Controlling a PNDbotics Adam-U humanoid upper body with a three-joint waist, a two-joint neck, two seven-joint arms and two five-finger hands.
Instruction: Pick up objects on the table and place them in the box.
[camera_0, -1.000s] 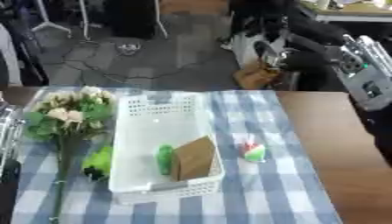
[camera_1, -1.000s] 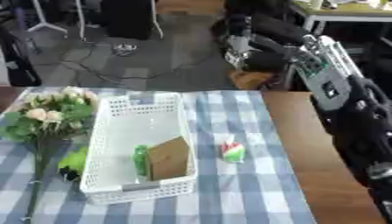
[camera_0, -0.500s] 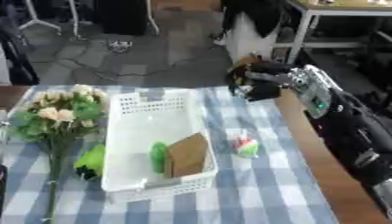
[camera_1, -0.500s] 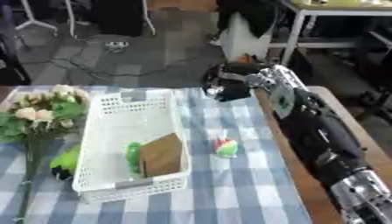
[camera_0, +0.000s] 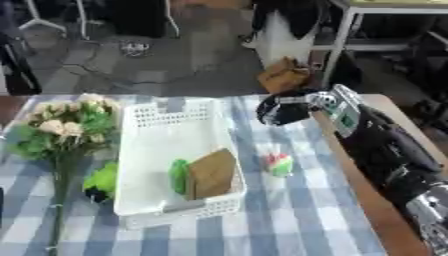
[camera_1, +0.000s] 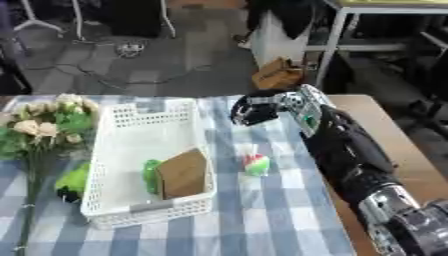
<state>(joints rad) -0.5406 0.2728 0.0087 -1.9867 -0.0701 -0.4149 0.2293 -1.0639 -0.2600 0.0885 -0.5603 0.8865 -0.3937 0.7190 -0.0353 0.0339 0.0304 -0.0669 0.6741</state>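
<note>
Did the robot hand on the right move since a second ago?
Yes. The right robot hand has come down from beyond the table's far edge and now hangs over the checked cloth, just right of the white basket and beyond the small red-and-green thing.

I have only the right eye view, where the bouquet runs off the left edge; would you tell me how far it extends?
Observer: In the left eye view the bouquet shows whole. Its outer leaves end just inside the frame, on the checked cloth.
Operator: Thank you. Does the cloth reach the table's left end?
Observer: Not at the far corner: a patch of bare brown table shows there, beyond the blooms.
</note>
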